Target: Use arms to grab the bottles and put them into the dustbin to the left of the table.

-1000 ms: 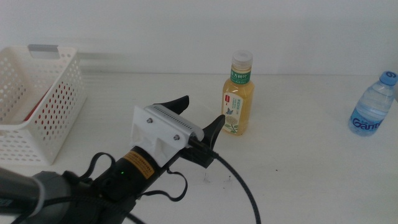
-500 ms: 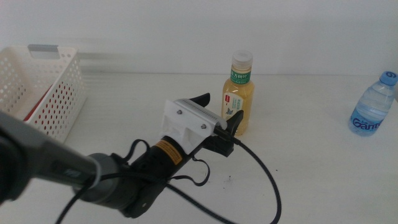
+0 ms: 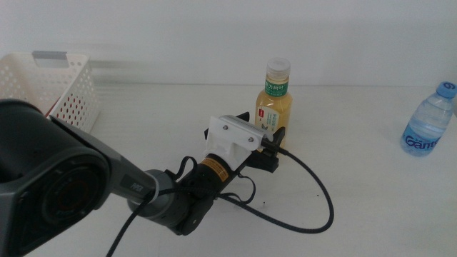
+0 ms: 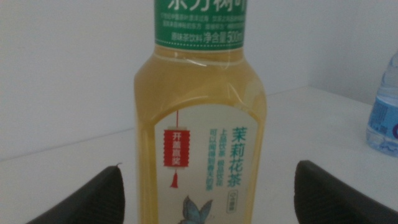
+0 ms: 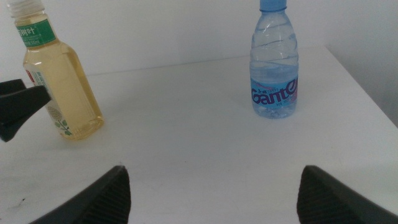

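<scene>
Now the left gripper (image 3: 265, 133) is standing at the tea bottle (image 3: 274, 108) mid-tabletop, jaws spread wide to either side of its body, ready to close. Off-scene, the right gripper (image 5: 211, 186) is waiting, wide too, facing the water bottle (image 5: 274, 62). Leftward, the dustbin (image 3: 68, 86) is sitting.

Left gripper (image 3: 263, 133) is advancing across the table toward the yellow tea bottle (image 3: 274, 107) — now straddling it (jaws open, one either side) — arm hiding more of the dustbin (image 3: 63, 86).
</scene>
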Tool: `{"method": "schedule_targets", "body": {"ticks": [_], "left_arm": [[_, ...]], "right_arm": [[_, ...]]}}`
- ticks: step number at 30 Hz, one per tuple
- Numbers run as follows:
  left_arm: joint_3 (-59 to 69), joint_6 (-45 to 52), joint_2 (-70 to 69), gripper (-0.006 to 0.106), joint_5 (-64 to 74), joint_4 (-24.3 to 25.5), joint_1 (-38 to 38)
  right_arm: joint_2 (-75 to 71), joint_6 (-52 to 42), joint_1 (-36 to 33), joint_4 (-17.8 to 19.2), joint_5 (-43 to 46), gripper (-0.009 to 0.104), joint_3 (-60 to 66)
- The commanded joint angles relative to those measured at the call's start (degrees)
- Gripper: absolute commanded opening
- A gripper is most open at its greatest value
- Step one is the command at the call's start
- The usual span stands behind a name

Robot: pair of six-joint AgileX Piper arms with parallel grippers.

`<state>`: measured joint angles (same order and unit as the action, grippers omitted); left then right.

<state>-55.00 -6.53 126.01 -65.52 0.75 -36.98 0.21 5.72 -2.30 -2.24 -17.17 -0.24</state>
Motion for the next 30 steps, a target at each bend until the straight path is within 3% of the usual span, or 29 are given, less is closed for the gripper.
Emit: {"method": "schedule_targets", "body": {"ticks": [1, 30], "left_arm": [[-2.0, -1.0, 1.1, 0.094, 0.8, -0.7, -0.1], [-22.5, -0.8, 13.6, 0.093, 10.8, -2.9, -0.1]], "right_arm": [[-0.2, -0.2, 0.3, 0.1, 0.5, 0.069, 0.2], [-0.2, -0.2, 0.3, 0.1, 0.5, 0.069, 0.2]]}}
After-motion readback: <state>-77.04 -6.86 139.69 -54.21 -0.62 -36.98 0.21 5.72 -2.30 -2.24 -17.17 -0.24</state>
